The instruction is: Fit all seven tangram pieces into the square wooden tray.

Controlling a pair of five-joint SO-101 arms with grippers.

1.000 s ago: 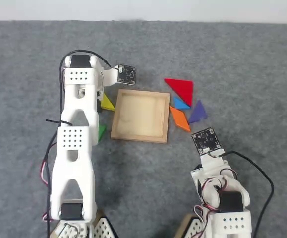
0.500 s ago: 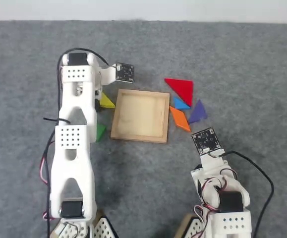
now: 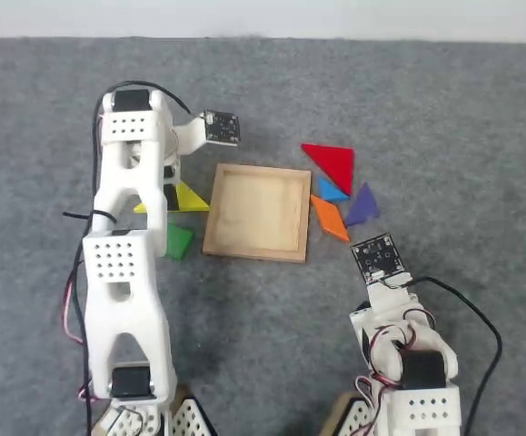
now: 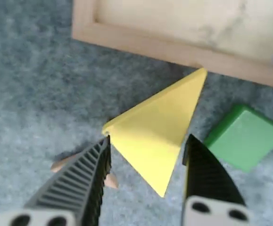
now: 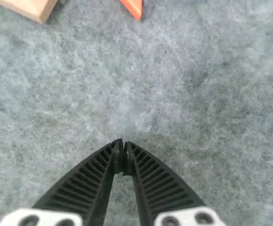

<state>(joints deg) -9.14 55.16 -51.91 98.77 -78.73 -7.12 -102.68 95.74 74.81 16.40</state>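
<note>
Over on the left, the left arm [image 3: 122, 272] stretches out across the grey carpet [image 3: 444, 109]. From its wrist view the left gripper [image 4: 146, 139] has its jaws still open, closing around the yellow triangle [image 4: 157, 134], one finger at each slanting edge. That triangle lies on the carpet with one tip just beside the wooden tray [image 3: 211, 213], against the tray's left rim. A tan sliver [image 4: 110, 180] pokes out from under one finger; I cannot tell what it is. Just next to the yellow piece sits a green piece [image 3: 179, 241], also outside the tray and near its left rim.

The square tray rests flat in the middle. To its right is a cluster of pieces on the carpet. The red triangle [image 3: 333, 163] is farthest out and the small blue piece [image 3: 332, 190] is nearer than it. The orange parallelogram [image 3: 330, 218] lies right by the tray's right rim, and the purple triangle [image 3: 362, 207] is just beyond those.

Nearest me on the right, the right arm [image 3: 399, 345] sits folded back. The right gripper [image 5: 123, 146] rests on bare carpet with its jaws pinched together on nothing.
</note>
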